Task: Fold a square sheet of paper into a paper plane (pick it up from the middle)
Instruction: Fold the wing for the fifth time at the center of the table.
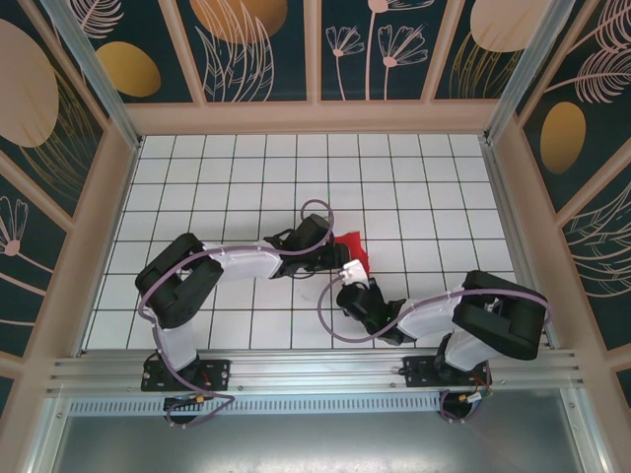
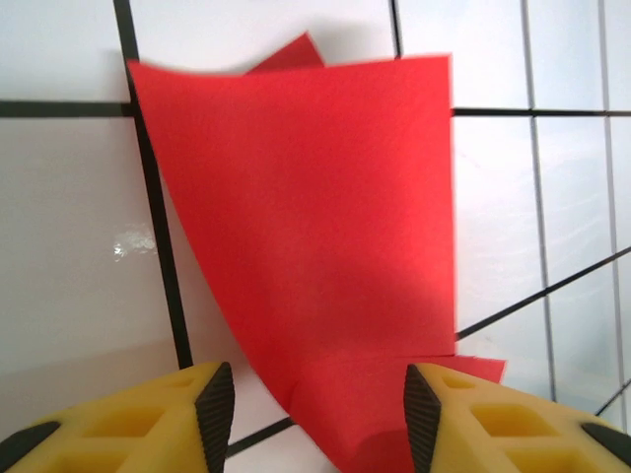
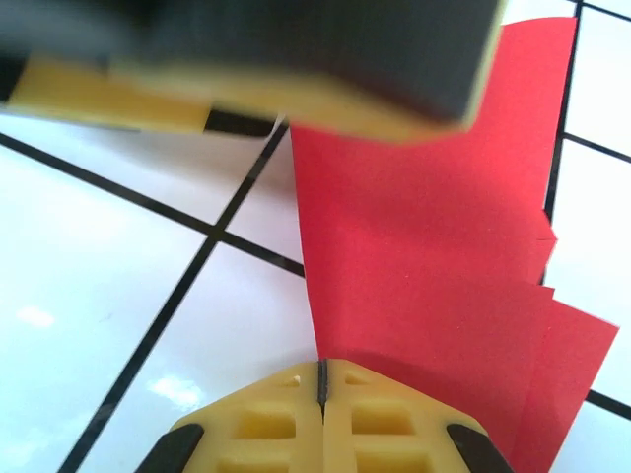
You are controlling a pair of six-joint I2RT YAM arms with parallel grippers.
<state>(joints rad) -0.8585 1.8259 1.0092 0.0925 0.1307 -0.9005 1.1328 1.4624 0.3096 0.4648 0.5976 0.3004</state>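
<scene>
The red square sheet of paper (image 1: 357, 246), partly folded, stands up off the tiled floor between both arms. In the left wrist view the paper (image 2: 315, 197) rises in front of my left gripper (image 2: 311, 399), whose yellow fingers (image 2: 215, 404) stand open on either side of its lower part without pressing it. In the right wrist view my right gripper (image 3: 320, 370) is shut, and the paper's (image 3: 424, 246) lower left edge runs into the seam between its fingers. Layered folded edges show at the paper's right side. From above, my left gripper (image 1: 335, 254) and right gripper (image 1: 353, 281) meet at the sheet.
The white floor (image 1: 246, 177) with black grid lines is walled by beige frames (image 1: 315, 116) with patterned panels. A metal rail (image 1: 315, 370) carries both arm bases at the near edge. The left gripper's blurred body (image 3: 296, 59) looms across the top of the right wrist view.
</scene>
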